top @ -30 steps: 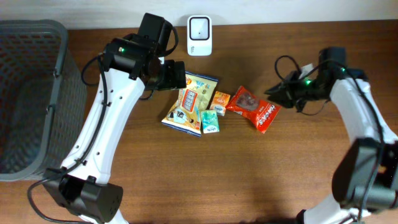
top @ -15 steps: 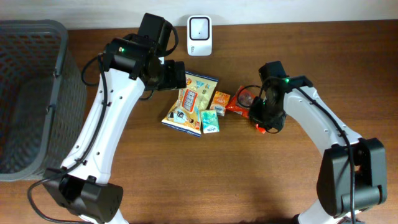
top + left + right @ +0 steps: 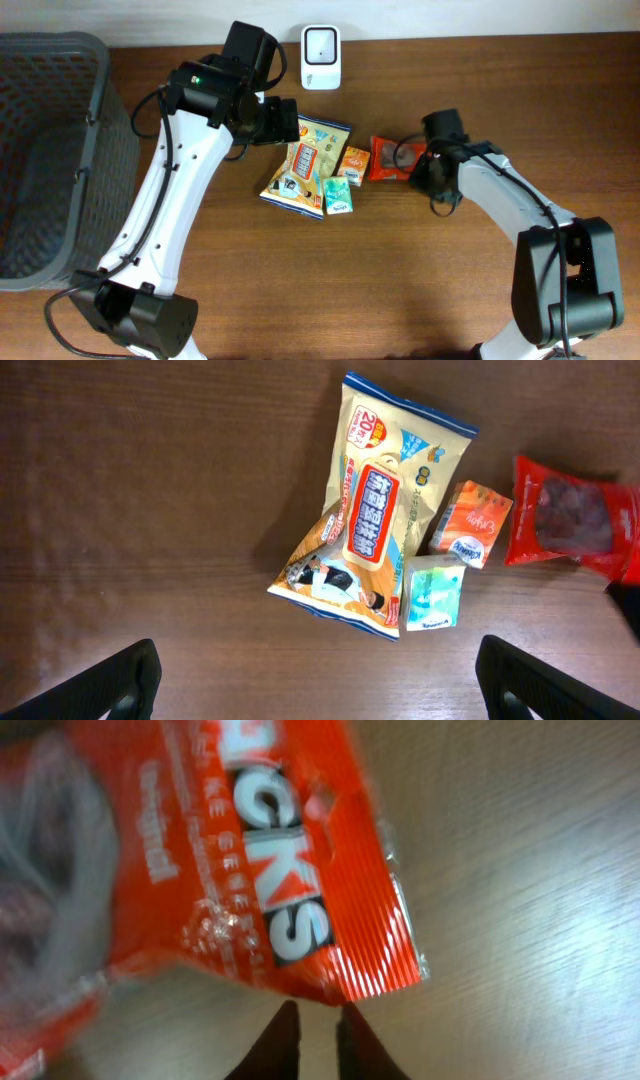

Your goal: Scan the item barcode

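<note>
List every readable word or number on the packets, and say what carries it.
"20": red badge on the large beige wipes pack.
"CKS": cut-off white letters on the red foil snack packet.
Too small to read: print on the small orange packet and the small teal packet.

Red snack packet [image 3: 388, 160] lying on table [image 3: 400, 290], white scanner [image 3: 320, 45] apart

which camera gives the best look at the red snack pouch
Overhead: the red snack pouch shows all but its right part, lying flat with the right gripper at its end. Left wrist cuts the pouch at the frame edge; right wrist gives only part of it close up, with "CKS" readable.
</note>
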`<state>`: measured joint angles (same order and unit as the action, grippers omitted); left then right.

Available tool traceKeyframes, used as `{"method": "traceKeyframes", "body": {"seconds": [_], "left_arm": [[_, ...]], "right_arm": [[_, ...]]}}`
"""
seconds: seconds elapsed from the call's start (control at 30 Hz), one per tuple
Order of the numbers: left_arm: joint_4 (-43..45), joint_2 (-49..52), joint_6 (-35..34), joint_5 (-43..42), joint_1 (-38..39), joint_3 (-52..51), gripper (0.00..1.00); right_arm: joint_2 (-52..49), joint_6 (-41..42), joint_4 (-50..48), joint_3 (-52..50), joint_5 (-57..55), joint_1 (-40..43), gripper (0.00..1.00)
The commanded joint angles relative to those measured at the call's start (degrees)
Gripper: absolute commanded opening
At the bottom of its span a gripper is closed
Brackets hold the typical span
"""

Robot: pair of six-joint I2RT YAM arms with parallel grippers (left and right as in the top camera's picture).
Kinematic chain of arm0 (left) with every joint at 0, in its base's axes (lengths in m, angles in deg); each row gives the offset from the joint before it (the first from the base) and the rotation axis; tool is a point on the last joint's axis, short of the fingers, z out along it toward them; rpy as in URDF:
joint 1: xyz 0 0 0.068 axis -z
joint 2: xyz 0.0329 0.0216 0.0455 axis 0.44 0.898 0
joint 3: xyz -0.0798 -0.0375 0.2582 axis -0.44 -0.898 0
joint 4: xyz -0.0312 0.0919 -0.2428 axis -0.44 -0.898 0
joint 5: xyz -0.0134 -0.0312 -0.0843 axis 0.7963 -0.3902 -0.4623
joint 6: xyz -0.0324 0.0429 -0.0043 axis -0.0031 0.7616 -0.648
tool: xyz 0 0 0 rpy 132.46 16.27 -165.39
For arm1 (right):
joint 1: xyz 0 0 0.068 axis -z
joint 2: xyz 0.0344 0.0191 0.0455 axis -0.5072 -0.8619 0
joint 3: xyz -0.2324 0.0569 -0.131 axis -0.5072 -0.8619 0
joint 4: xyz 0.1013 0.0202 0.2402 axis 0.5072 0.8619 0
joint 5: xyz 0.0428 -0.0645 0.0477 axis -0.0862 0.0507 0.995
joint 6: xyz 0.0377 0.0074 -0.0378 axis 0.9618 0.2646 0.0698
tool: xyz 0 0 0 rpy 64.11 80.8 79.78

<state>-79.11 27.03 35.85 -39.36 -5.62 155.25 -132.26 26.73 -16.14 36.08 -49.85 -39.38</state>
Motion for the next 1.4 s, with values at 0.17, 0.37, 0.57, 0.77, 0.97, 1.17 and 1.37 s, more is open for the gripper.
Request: {"method": "traceKeyframes", "body": {"seconds": [0.17,0.37,0.57,0.77,0.97,1.17,1.37], "left_arm": [[-0.1,0.4,0.9,0.7,-0.2,0.0,0.99],[-0.1,0.4,0.9,0.7,-0.2,0.0,0.99],[-0.1,0.4,0.9,0.7,-0.2,0.0,0.99],[-0.1,0.4,0.9,0.7,-0.2,0.0,0.99],[-0.1,0.4,0.9,0.7,-0.2,0.0,0.99],[-0.1,0.4,0.9,0.7,-0.2,0.0,0.99],[-0.1,0.4,0.9,0.7,-0.2,0.0,0.99]], "right_arm": [[-0.1,-11.7,4.4,19.0,8.8,7.1,0.37],[-0.2,1.3,16.2,16.4,22.0,2.9,0.99],[-1.1,8.5,16.0,15.2,17.0,1.0,0.84],[-7.5,16.0,8.1,14.8,12.9,0.9,0.95],[-15.1,16.0,2.5,14.8,12.8,0.3,0.9],[-16.8,5.6,3.4,14.9,9.9,0.3,0.39],[-15.0,-3.3,3.9,16.2,27.2,0.6,0.04]]}}
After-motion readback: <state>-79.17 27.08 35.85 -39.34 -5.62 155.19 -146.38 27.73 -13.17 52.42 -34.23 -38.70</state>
